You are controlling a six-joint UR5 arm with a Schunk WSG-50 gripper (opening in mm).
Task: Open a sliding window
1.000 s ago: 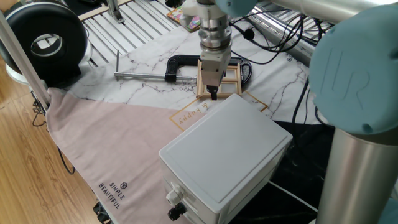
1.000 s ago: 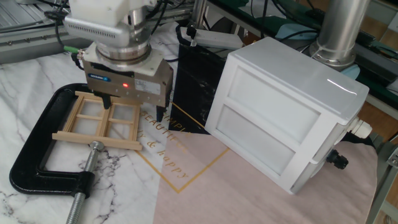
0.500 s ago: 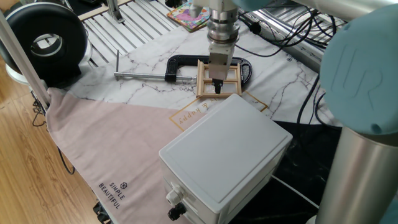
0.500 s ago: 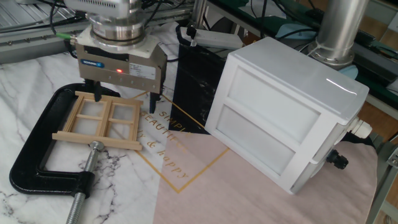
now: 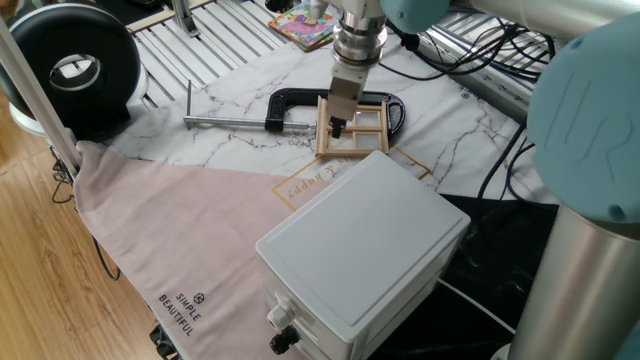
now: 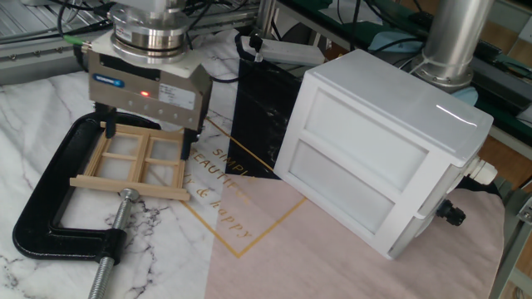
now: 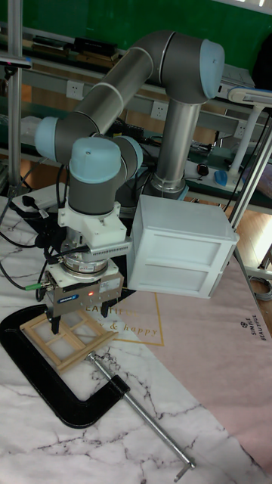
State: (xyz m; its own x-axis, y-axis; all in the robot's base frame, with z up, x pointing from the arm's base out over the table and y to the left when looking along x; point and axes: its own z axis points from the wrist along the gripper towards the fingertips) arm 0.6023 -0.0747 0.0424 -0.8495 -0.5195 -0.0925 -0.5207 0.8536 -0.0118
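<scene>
Wooden sliding window (image 6: pixel 137 162) lying flat inside black C-clamp (image 6: pixel 50 224), tool (image 6: pixel 150 133) fingers apart straddling its far edge.

A marble-patterned table top (image 5: pixel 240 95) is overlaid with a pink cloth (image 5: pixel 170 240), on which a white box (image 5: pixel 365 250) is set; beside the box, a black C-clamp (image 6: pixel 50 220) and the wooden sliding window (image 6: pixel 137 162) are laid.

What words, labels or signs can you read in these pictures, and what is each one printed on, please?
"SIMPLE BEAUTIFUL", with a small round sign: on the pink cloth.
"& happy", gold script inside a gold line frame: also on the cloth; the rest of that script is hidden or too blurred.
"UR" logo, embossed: on the blue cap of the arm's joint.
Blue label on the gripper: too small to read.
</scene>
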